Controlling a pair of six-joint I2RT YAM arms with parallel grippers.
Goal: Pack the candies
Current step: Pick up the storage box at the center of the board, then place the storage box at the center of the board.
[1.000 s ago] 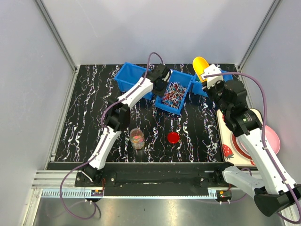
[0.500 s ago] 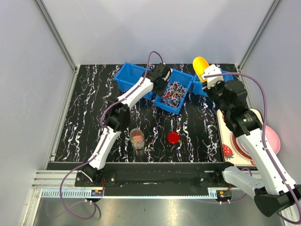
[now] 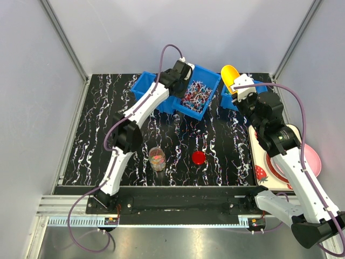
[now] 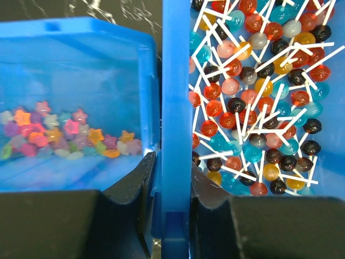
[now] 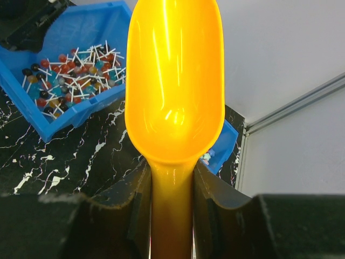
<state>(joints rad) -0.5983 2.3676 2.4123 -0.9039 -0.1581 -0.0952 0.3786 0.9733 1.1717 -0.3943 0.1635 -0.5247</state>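
My left gripper (image 3: pixel 182 74) (image 4: pixel 173 164) is shut on the left wall of the middle blue bin (image 3: pixel 204 110) (image 4: pixel 176 81), one finger on each side. That bin holds lollipop candies (image 3: pixel 194 97) (image 4: pixel 259 108) with white sticks. Beside it, the left blue bin (image 3: pixel 146 86) holds small star-shaped candies (image 4: pixel 59 135). My right gripper (image 3: pixel 236 85) (image 5: pixel 172 183) is shut on the handle of a yellow scoop (image 3: pixel 229 72) (image 5: pixel 175 81), whose bowl is empty and held above the right blue bin (image 3: pixel 230 101) (image 5: pixel 223 145). A clear jar (image 3: pixel 157 158) with some candies stands near the front.
A flat red lid (image 3: pixel 198 157) lies on the black marbled table (image 3: pixel 91 135) right of the jar. A strawberry-print tray (image 3: pixel 261 171) and a pink plate (image 3: pixel 314 160) sit at the right edge. Metal frame posts and grey walls surround the table.
My left gripper has carried the lollipop bin toward the back of the table, seemingly lifting it. The right arm and scoop have stayed still.
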